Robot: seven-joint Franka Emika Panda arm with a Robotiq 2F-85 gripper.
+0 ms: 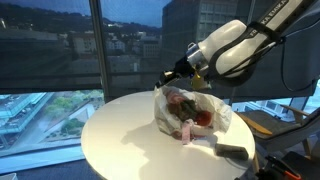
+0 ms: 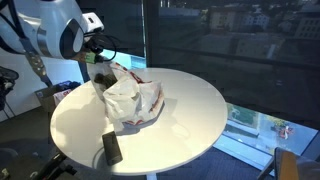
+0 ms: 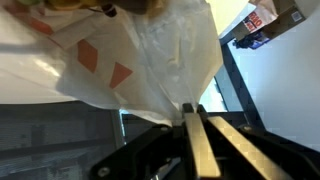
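Pinching the plastic bag (image 3: pixel 150 60) on the round table (image 1: pixel 120 130), the gripper (image 3: pixel 196 112) is clamped on its film; orange print (image 3: pixel 88 58) unreadable.

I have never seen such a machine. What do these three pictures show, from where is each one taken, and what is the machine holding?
The machine is a robot arm with a two-fingered gripper at its end. Two pictures come from cameras that stand outside the robot and look at the same round white table from different places. The third comes from a camera on the wrist, so it looks along the gripper's fingers. On the table lies a crumpled plastic bag with reddish things inside, which I cannot identify. Near it lies a flat dark object. In the wrist view the fingers are shut on a thin edge of the bag, so the gripper is pinching the bag.
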